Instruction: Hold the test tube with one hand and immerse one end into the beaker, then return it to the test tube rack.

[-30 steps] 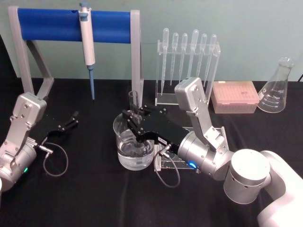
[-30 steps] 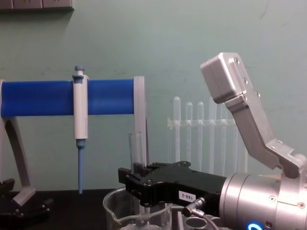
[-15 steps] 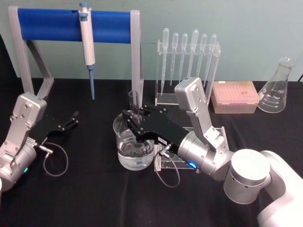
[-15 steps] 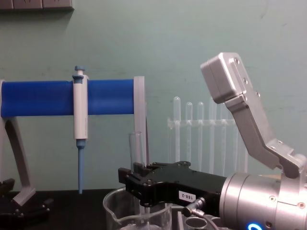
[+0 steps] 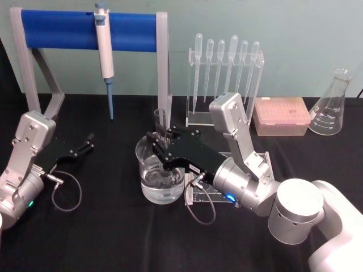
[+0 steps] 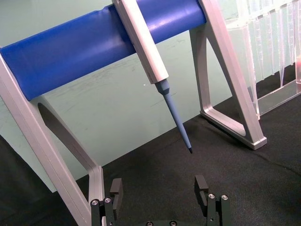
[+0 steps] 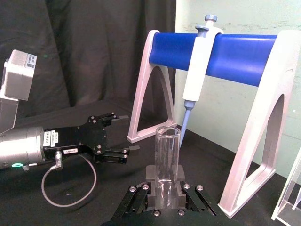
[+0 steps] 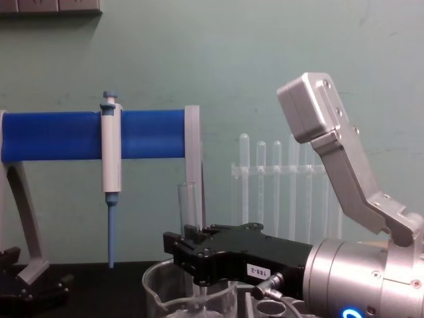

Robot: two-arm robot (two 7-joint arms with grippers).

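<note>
right hand [image 5: 160, 148] clamped on upright test tube [image 5: 160, 120] above beaker [image 5: 161, 191] rim | tube's lower end inside beaker | left hand [image 5: 86, 144] spread wide, left of beaker

Operator: Report the glassware count.
Technician: One test tube [image 5: 160, 120], one beaker [image 5: 145, 180], one conical flask [image 5: 332, 107]. Total: three items.
Operator: Report the pipetting items.
Technician: Six plastic pipettes [image 5: 233, 56] in one clear pipette rack [image 5: 199, 119]. One micropipette [image 5: 104, 48] on one blue-barred stand [image 5: 62, 29]. One pink box [image 5: 281, 115].
Operator: Any further racks?
Technician: One test tube rack [image 5: 201, 196]. Racks and stands total: three.
Operator: Report the hands.
Technician: Two: one left hand [image 5: 88, 143], one right hand [image 5: 155, 145].
Operator: Report the cables.
Technician: Two cable loops [image 5: 80, 195], one at each wrist.
Operator: Report the supporting surfaces.
Technician: One counter [image 5: 113, 238], under a black cover.
</note>
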